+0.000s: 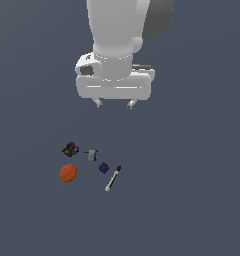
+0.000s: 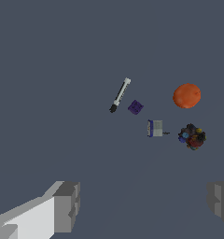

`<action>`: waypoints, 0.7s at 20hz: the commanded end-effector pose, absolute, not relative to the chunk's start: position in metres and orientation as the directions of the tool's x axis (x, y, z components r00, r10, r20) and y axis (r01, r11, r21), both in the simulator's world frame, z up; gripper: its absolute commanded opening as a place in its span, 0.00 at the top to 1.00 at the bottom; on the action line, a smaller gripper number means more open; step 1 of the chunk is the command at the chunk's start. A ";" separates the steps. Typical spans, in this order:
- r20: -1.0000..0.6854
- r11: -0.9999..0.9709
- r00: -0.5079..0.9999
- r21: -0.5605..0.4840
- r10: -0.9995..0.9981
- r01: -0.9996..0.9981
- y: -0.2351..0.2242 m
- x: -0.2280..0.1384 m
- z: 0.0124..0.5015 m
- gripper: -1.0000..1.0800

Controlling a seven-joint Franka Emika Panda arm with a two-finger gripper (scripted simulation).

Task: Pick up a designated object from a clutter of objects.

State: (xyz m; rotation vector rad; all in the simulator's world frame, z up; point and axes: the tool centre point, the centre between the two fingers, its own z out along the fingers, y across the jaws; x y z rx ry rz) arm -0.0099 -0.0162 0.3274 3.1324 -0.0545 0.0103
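The designated object is a tiny white-grey stubby cylinder (image 1: 92,154) with a blue rim and a thin dark stub; it lies in the middle of the clutter and also shows in the wrist view (image 2: 155,128). Around it lie a dark multicoloured lump (image 1: 70,149), an orange flat disc (image 1: 68,173), a purple cube (image 1: 103,168) and a black-and-white pen-like stick (image 1: 113,178). My gripper (image 1: 114,104) hangs well above the clutter, open and empty, with its fingers (image 2: 66,206) wide apart.
The items lie on a plain dark grey floor (image 1: 192,200). In the wrist view the lump (image 2: 192,136), the disc (image 2: 186,95), the cube (image 2: 135,107) and the stick (image 2: 120,94) all lie apart from one another.
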 end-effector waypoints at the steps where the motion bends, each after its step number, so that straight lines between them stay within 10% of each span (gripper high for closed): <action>1: 0.007 -0.999 0.999 0.009 -0.035 -0.035 -0.016 -0.010 0.327 0.04; 14: -0.016 -0.998 0.999 0.032 -0.052 -0.051 -0.041 -0.016 0.328 0.04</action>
